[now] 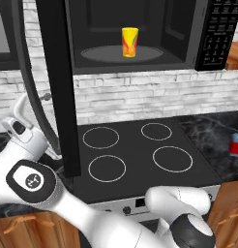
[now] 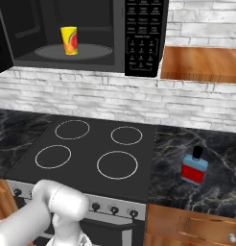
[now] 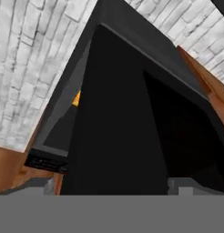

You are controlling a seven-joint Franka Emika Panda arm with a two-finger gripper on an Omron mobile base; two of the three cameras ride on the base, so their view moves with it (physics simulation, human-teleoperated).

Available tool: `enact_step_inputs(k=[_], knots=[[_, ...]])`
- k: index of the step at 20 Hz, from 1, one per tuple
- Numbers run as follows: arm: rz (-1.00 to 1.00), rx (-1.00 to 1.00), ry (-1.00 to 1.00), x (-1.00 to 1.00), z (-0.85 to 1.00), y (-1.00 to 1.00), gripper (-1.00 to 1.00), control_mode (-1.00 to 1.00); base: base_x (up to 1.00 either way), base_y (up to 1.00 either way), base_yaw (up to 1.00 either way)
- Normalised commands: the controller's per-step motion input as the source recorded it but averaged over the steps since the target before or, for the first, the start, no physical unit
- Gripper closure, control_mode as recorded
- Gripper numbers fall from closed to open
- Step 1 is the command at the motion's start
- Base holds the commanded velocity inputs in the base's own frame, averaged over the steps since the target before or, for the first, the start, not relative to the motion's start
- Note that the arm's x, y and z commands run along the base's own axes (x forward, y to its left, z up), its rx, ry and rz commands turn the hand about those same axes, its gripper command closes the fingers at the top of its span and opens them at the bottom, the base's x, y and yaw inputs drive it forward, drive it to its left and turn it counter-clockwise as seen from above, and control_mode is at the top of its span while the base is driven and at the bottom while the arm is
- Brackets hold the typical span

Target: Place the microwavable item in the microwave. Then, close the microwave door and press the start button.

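Note:
The yellow cup (image 1: 129, 42) with red-orange swirls stands upright on the grey turntable (image 1: 104, 54) inside the black microwave (image 1: 140, 68); it also shows as the cup (image 2: 69, 40) in the right base view. The microwave door (image 1: 63, 97) hangs wide open, swung out to the left, with its curved handle bar (image 1: 28, 72) on the outer side. My gripper (image 1: 37, 99) is left of the door, by the handle bar. In the hand view the dark door (image 3: 118, 136) is very close, a sliver of the cup (image 3: 76, 98) shows past its edge, and my gripper (image 3: 116, 186) is open, holding nothing.
The keypad panel (image 2: 144, 36) is on the microwave's right. Below lies a black cooktop (image 2: 91, 149) with several ring burners. A blue-and-red bottle (image 2: 194, 168) with a black cap stands on the dark marble counter (image 2: 206, 144) to the right. A wooden cabinet (image 2: 201, 65) adjoins the microwave.

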Motion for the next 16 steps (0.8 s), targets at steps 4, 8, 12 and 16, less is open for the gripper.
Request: enact_step_inputs(k=[4,8,12,16], knots=[[-0.05,0.24,0.01,-0.05,0.36,-1.0,-1.0,-1.0,0.0,0.0,0.0],[-0.01,0.26,0.03,0.0,0.17,-1.0,-1.0,-1.0,0.0,0.0,0.0],[0.0,0.29,0.03,0.0,0.03,-1.0,-1.0,-1.0,0.0,0.0,0.0],[0.0,0.29,0.05,0.0,0.04,-1.0,-1.0,-1.0,0.0,0.0,0.0]])
